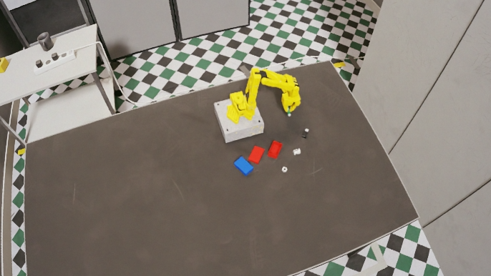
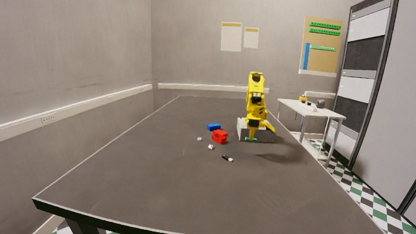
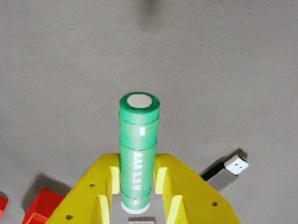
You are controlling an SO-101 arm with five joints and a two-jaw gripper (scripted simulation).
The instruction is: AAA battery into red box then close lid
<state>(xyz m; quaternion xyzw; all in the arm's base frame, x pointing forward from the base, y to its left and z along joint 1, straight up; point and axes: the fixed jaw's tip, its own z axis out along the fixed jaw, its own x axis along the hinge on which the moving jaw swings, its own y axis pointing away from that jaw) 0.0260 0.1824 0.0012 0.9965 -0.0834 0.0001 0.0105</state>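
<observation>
My gripper is shut on a green AAA battery, which sticks out past the jaws. It hangs a little above the table beside the arm's grey base. The open red box stands on the table, apart from the gripper. Its flat red lid lies right beside it. In the wrist view a red piece shows at the lower left; I cannot tell whether it is the box or the lid.
A blue box lies beyond the lid. A black-and-white stick and two small white parts lie near the red box. The table edge runs close behind the arm.
</observation>
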